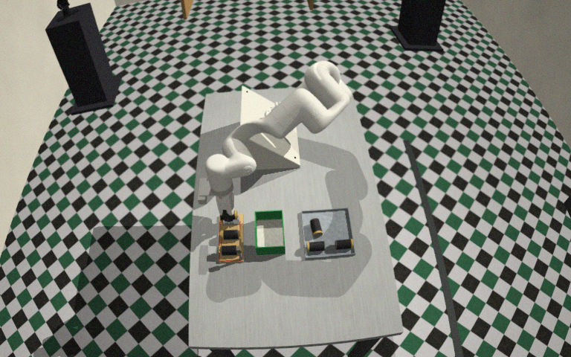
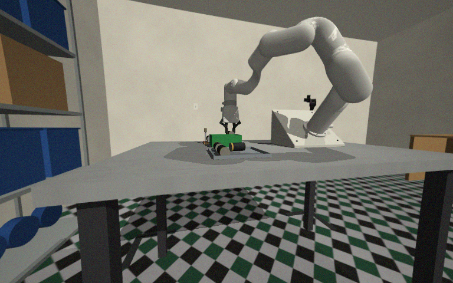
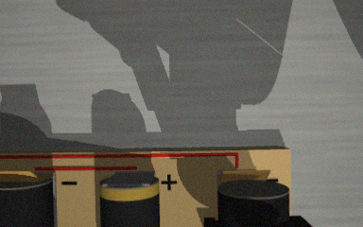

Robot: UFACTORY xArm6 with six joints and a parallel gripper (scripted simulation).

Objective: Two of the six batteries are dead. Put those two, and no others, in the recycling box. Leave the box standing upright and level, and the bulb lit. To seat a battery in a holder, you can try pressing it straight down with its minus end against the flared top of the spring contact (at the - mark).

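Observation:
A tan holder board [image 1: 230, 240] with red wiring lies at the left of the table, and two black batteries [image 1: 229, 242] sit in its near and middle slots. My gripper [image 1: 228, 216] stands upright over the board's far slot, shut on a third black battery there. From the side my gripper [image 2: 229, 128] reaches down behind the green recycling box [image 2: 224, 138]. The wrist view shows the board [image 3: 189, 180] with three battery ends, one with a yellow band [image 3: 129, 196]. The green box [image 1: 269, 233] stands upright and holds no battery. I cannot tell whether the held battery is seated.
A grey tray [image 1: 328, 233] right of the box holds three loose black batteries with yellow bands [image 1: 316, 226]. A small bulb post [image 2: 205, 132] stands at the board's end. The arm's white base wedge [image 1: 269, 134] is at the back of the table.

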